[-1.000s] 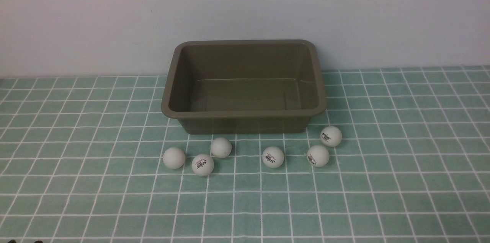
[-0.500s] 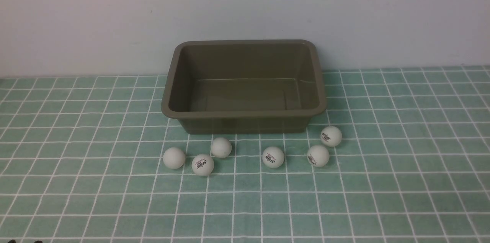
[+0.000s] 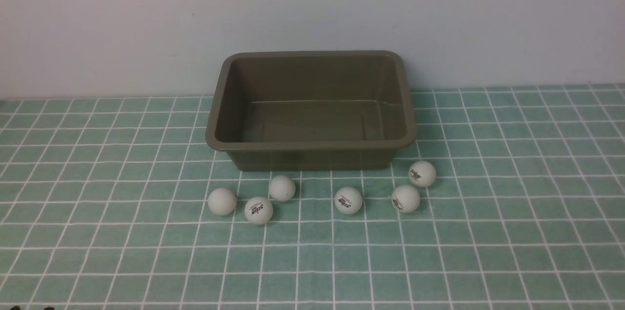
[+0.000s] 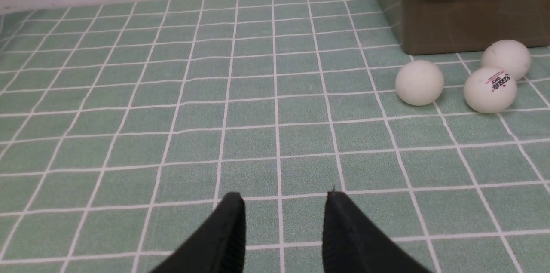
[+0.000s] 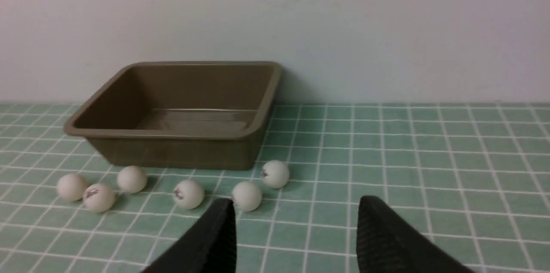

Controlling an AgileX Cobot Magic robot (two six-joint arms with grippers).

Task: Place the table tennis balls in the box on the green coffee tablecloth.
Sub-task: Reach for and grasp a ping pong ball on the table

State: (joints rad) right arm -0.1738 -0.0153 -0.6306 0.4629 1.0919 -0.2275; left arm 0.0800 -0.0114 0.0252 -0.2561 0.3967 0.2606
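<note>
L hand (image 4: 283, 195) low over cloth (image 4: 129, 92), spread, empty | R hand (image 5: 297, 200) spread, empty, high above cloth

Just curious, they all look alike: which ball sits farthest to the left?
The plain ball at the row's left end, no logo showing, just left of the logo-printed ball.

- Olive-brown rectangular plastic tub (image 4: 468, 19): left wrist view crops it at the frame edge, only one corner's wall and rim visible.
- Small white matte balls (image 4: 419, 82): just three in that view; the one nearest the tub is partly behind another.
- Ball logos (image 3: 259, 210): too small to read.
- Left gripper (image 4: 284, 197), right gripper (image 5: 296, 204): fingers cropped, bodies unseen.
- Two dark specks (image 3: 15, 308) at front view's lower edge: possibly arm parts, can't tell.
</note>
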